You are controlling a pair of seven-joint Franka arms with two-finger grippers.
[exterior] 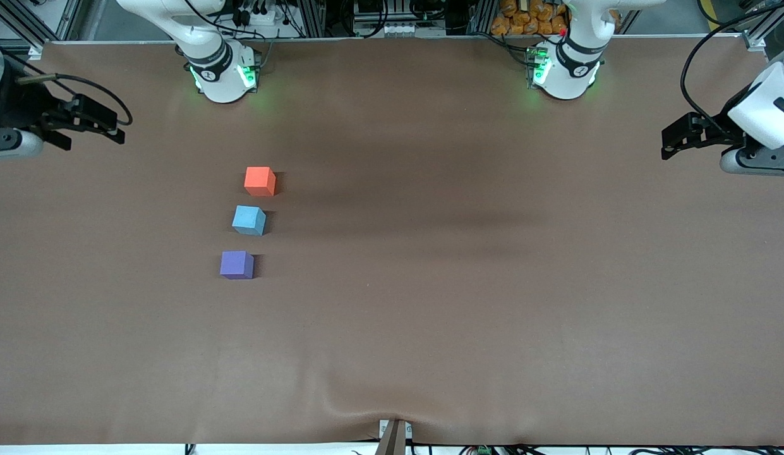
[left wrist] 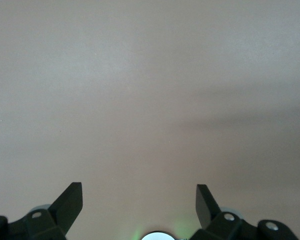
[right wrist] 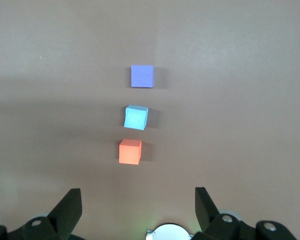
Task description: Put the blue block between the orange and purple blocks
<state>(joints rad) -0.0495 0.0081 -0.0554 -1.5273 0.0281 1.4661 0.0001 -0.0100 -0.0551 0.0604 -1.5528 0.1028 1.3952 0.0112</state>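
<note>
The blue block point(exterior: 249, 220) sits between the orange block point(exterior: 259, 181) and purple block point(exterior: 236, 265), while the left gripper point(left wrist: 139, 200) and right gripper point(right wrist: 138, 201) hang spread wide, empty, at opposite table ends.

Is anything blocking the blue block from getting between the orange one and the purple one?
No. The blue block already sits between the orange block and the purple block, touching neither. Both end effectors are open and empty, the left and the right, each at its own end of the table.
</note>
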